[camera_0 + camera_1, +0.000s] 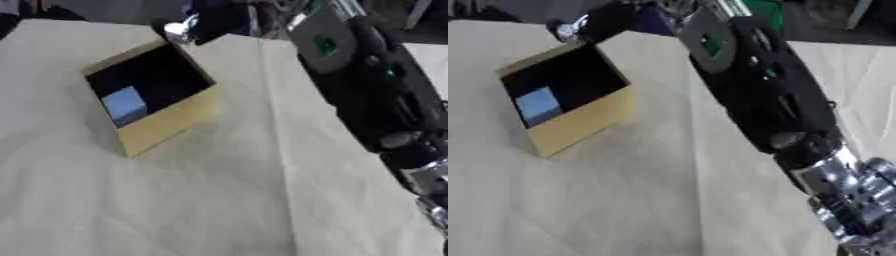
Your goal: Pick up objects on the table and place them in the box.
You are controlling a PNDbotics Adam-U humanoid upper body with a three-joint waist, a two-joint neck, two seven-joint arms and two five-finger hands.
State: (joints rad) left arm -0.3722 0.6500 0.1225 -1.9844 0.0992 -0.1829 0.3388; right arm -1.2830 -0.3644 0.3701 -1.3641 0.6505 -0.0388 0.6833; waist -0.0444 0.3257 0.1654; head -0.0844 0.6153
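Note:
A yellow box [166, 125] with a dark inside stands on the cream cloth at the upper left, askew to the view. A light blue cube [124, 104] lies inside it, against the near left wall. My right arm [772, 100] runs from the lower right up across the picture. Its hand [597, 22] is a dark shape with a silver part just beyond the box's far corner. Nothing shows in that hand. My left hand appears in neither view.
The cream cloth [219, 200] covers the table, with folds running down its middle. Dark clutter and equipment lie beyond the far edge [262, 20]. The same cloth shows at the right, behind the arm.

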